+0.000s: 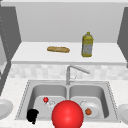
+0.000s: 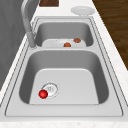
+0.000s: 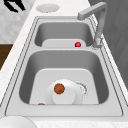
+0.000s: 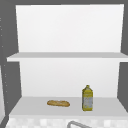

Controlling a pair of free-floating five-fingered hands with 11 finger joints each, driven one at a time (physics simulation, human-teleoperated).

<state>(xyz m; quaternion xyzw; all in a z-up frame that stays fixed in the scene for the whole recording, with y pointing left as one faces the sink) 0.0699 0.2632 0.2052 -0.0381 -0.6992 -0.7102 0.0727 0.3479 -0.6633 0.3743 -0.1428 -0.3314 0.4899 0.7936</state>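
My left hand (image 1: pixel 32 115) hovers at the front left corner of the sink (image 1: pixel 25 93), holding nothing. In the right side view the left hand (image 3: pixel 15 5) is beyond the sink's far end, off the counter's front edge, fingers spread. A small red ball (image 1: pixel 45 99) lies beside the left basin's drain, and the small red ball (image 2: pixel 43 94) also shows from the left side. In the right basin a white plate (image 3: pixel 72 93) carries a brown ball (image 3: pixel 59 88). A second brown ball (image 2: pixel 77 40) lies near it. A big red ball (image 1: pixel 67 115) covers the sink's front middle.
The faucet (image 1: pixel 75 70) rises behind the divider, its spout pointing right. On the shelf above lie a baguette (image 1: pixel 58 49) and a yellow bottle (image 1: pixel 87 45). White plates rest on the counter at the left (image 1: pixel 3 108) and at the right (image 1: pixel 123 112).
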